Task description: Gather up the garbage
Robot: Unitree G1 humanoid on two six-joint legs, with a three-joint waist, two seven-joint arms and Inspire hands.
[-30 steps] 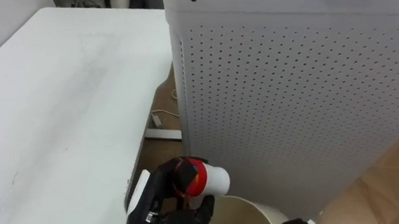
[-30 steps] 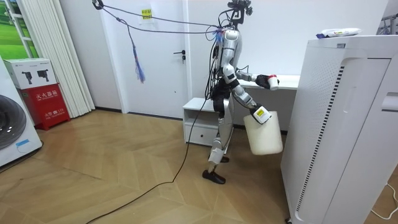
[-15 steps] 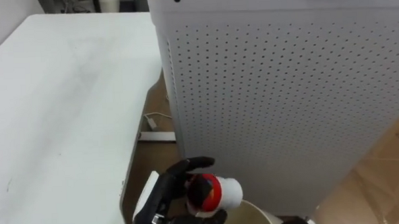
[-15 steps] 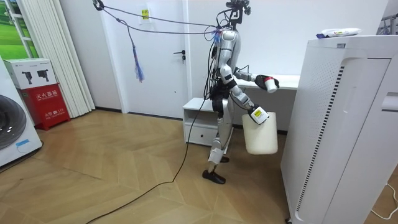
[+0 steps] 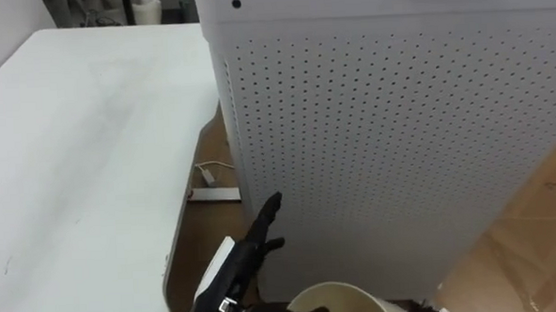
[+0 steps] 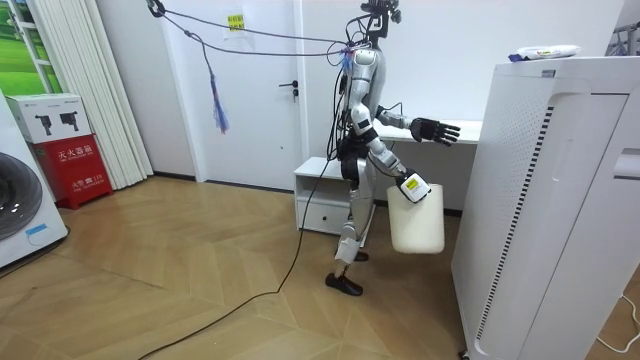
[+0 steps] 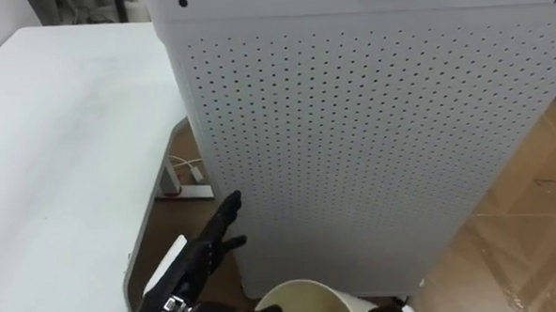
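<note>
We see the left hand point(image 5: 243, 268) stretched out flat, its fingers point(image 5: 269, 209) straight and spread and holding nothing, hovering just above the near rim of a pale round bin point(image 5: 333, 291). The fingertips point toward the tall white perforated cabinet point(image 5: 381, 142), close to its lower front but apart from it. The bin sits at the bottom edge of the eye views, right below the hand, and we cannot make out what lies inside it, so we cannot tell where the garbage is. To the left runs a bare white table point(image 5: 72, 165), and in the gap between table and cabinet a white cable lies on the wooden floor point(image 5: 535, 229). In the room view we find the robot standing in front of the cabinet with the table on its left, facing the room view's right, the left arm held out level at chest height. The bin hangs at thigh height from the right hand point(image 6: 404, 182); that hand is closed on it.
</note>
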